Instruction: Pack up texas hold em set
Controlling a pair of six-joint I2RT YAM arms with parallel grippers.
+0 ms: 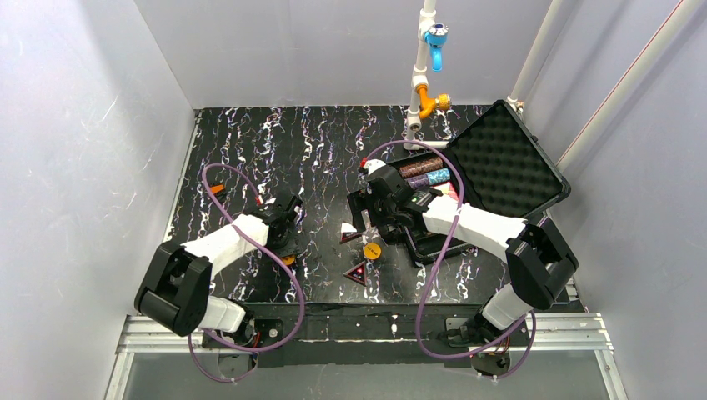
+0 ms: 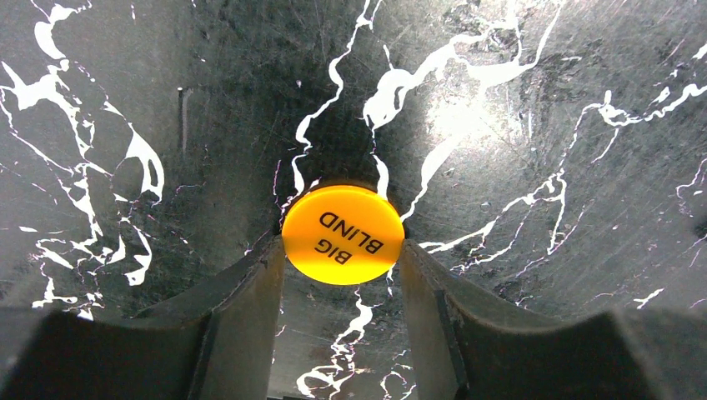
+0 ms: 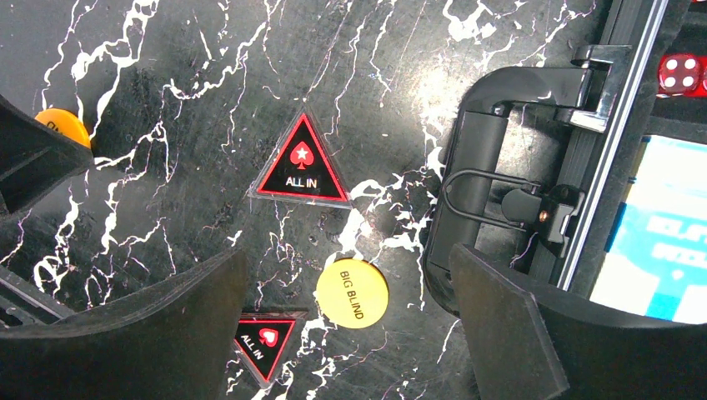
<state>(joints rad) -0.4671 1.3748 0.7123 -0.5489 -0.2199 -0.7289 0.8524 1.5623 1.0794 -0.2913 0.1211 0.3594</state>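
- The left gripper has its fingers on either side of the round orange plastic "BIG BLIND" disc, which lies flat on the black white-veined table, near left. I cannot tell whether they pinch it.
- Centre the pinch on the rim and lift level.
- The right gripper hangs spread wide and empty beside the open black rectangular hard case at far right.
- A black-and-red triangular "ALL IN" marker and a second orange disc lie under it, likely across the path to the case.

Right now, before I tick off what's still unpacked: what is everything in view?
case: one, black, open, table's back right.
chip rolls: two, brown and bluish, inside case.
card box: one, blue, inside case.
die: at least one, red, inside case.
triangles: two, black-red, on table beside case.
discs: two, orange; one at left gripper, one by triangles.
orange-black object: one, far left.
table: one, black, white veins.
pipe: one, white, back wall.
left gripper: one, black, fingers flanking a disc; grip unclear.
right gripper: one, black, open over triangles.
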